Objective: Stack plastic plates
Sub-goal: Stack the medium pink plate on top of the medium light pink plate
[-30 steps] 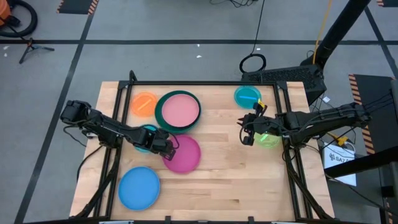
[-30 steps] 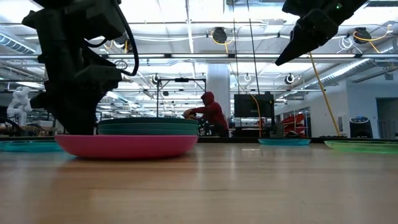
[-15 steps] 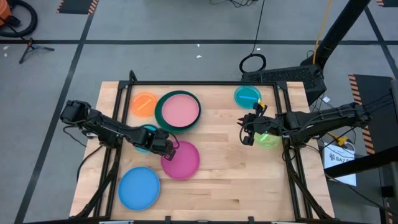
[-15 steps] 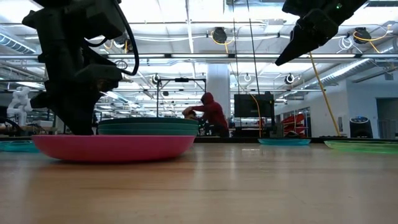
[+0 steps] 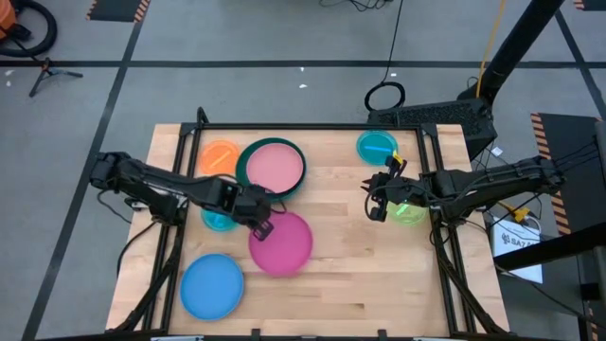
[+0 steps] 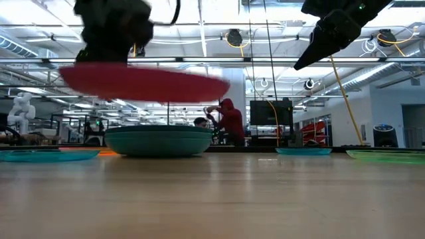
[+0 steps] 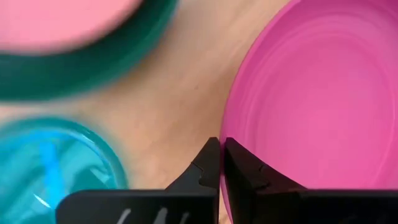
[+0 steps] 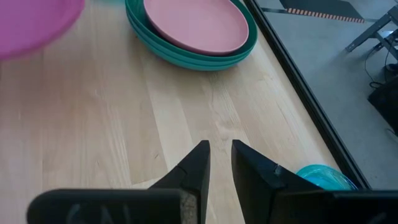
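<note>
A: Magenta plate point(image 5: 281, 243) status? Was flat on the table point(image 5: 360, 275) a sec ago.
B: Off the wood now. Left gripper point(image 5: 258, 218) clamped shut on its rim at upper-left edge, plate airborne, frame center-left in high view. Low view shows it hanging above the teal stack point(image 6: 159, 140), tilted a bit.
A: So pinch done, lift underway?
B: Yep. Grasp phase over, carry phase. Likely target = pink plate point(image 5: 275, 167) nested in the teal ones, upper center-left.
A: R arm?
B: Right gripper point(image 5: 377, 199) parked right of center, over lime plate point(image 5: 409, 212), fingers slightly apart, holding nothing. No change.
A: Others?
B: Blue plate point(image 5: 211, 286) lower left, orange plate point(image 5: 220, 157) upper left, cyan plate point(image 5: 377, 147) upper right. Untouched.
</note>
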Robot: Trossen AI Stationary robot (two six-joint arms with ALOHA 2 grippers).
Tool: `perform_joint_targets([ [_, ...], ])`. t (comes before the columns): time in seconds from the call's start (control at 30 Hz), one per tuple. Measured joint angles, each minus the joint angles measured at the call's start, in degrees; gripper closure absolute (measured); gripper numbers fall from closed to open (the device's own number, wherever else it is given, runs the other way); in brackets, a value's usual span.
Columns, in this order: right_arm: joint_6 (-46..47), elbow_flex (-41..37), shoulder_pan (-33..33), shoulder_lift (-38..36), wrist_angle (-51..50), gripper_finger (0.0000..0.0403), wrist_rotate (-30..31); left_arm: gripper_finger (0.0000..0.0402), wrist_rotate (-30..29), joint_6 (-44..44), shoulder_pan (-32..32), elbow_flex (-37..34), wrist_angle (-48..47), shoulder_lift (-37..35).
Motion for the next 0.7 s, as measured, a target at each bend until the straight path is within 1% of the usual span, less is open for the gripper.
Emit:
perform_joint_targets([
  [0.13, 0.01, 0.00, 0.00, 0.00, 0.00, 0.0344, -0.01, 0.0394, -4.01, 5.46, 2.87, 7.98, -7.19, -0.04],
  [0.3, 0.02, 0.00, 0.00, 0.00, 0.00, 0.0344, -0.01, 0.0394, -7.09, 12.65, 8.40, 14.78, -14.23, -0.04],
  [0.43, 0.02, 0.00, 0.00, 0.00, 0.00, 0.0344, -0.01, 0.0394, -7.35, 18.92, 14.34, 16.60, -14.38, -0.04],
  [0.7, -0.04, 0.00, 0.00, 0.00, -0.04, 0.0344, -0.01, 0.0394, -7.42, 28.64, 28.01, 16.69, -12.76, 0.36],
])
